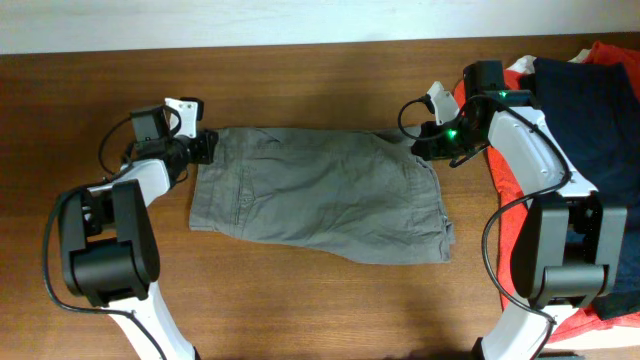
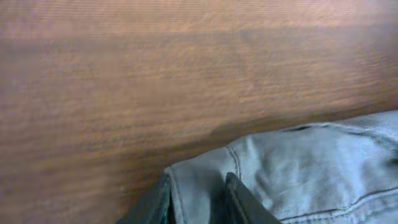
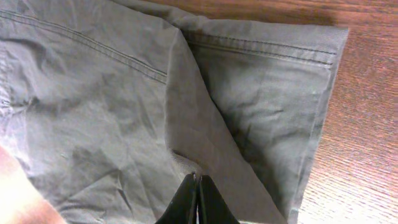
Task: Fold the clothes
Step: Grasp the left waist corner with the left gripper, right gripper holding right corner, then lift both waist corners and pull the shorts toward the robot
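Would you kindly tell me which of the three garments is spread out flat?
The grey-khaki shorts, laid out flat by themselves in the middle; the dark navy garment and the orange-red garment are bunched together at the right edge.

My gripper (image 3: 197, 182) at the bottom edge, jaws pressed together on a raised fold of the grey-khaki shorts (image 3: 112, 106), stitched hem of one leg at right, wooden counter (image 3: 367, 124) beside it

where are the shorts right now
Overhead, the grey-khaki shorts lie spread in the middle of the table, between the left tool at their top-left corner and the right tool at their top-right corner.
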Tool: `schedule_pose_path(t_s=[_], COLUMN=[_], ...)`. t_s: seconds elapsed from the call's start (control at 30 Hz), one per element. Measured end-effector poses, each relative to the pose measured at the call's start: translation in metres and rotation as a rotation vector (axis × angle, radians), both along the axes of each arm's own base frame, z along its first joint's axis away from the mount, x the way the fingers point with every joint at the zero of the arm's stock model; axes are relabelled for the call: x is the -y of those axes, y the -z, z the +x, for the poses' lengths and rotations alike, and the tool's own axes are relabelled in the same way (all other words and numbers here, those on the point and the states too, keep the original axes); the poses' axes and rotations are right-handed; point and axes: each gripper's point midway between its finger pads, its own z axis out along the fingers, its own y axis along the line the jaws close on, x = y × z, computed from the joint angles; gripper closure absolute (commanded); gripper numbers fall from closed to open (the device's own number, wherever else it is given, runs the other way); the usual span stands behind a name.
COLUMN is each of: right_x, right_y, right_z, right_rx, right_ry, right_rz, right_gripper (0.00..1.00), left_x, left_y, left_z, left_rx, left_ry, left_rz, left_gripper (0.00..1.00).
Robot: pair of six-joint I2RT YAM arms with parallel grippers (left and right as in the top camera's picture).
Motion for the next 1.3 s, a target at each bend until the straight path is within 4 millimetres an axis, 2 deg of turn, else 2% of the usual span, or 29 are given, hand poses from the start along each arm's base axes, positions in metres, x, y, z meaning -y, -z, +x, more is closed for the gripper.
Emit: schedule_pose_path(t_s=[0.1, 0.27, 0.33, 0.37, 0.43, 0.57, 0.8, 1.03, 1.3], right_x=[0.001, 0.001, 0.001, 0.001, 0.001, 0.001, 0.001, 0.001, 0.001], right_y=[0.000, 0.001, 0.001, 0.001, 0.000, 0.000, 0.000, 0.000, 0.000], right_z=[0.000, 0.000, 0.000, 0.000, 0.001, 0.001, 0.001, 0.001, 0.001], right_rx=[0.001, 0.000, 0.001, 0.001, 0.003, 0.003, 0.004, 0.004, 0.005], right_ry=[0.001, 0.002, 0.002, 0.002, 0.001, 0.002, 0.001, 0.002, 0.002], right_rz=[-0.007, -0.007, -0.007, -0.007, -0.008, -0.007, -0.008, -0.007, -0.008], right_gripper=[0.96, 0.96, 0.96, 0.96, 0.95, 0.96, 0.95, 0.95, 0.95], left_x=[0.009, 0.013, 0.007, 0.001, -0.009, -0.018, -0.006, -0.004, 0.003], left_y=[-0.020, -0.030, -0.024, -0.017, -0.009, -0.005, -0.008, -0.003, -0.014], left_z=[0.011, 0.011, 0.006, 0.002, -0.002, -0.002, -0.004, -0.011, -0.002], left_rx=[0.048, 0.041, -0.006, -0.039, -0.076, -0.085, -0.081, -0.122, -0.063], left_ry=[0.044, 0.048, 0.016, -0.016, -0.062, -0.093, -0.044, -0.042, -0.005], left_rz=[-0.048, -0.079, -0.056, -0.030, 0.017, 0.057, 0.003, -0.004, -0.038], left_gripper=[0.73, 0.71, 0.53, 0.47, 0.47, 0.47, 0.48, 0.48, 0.48])
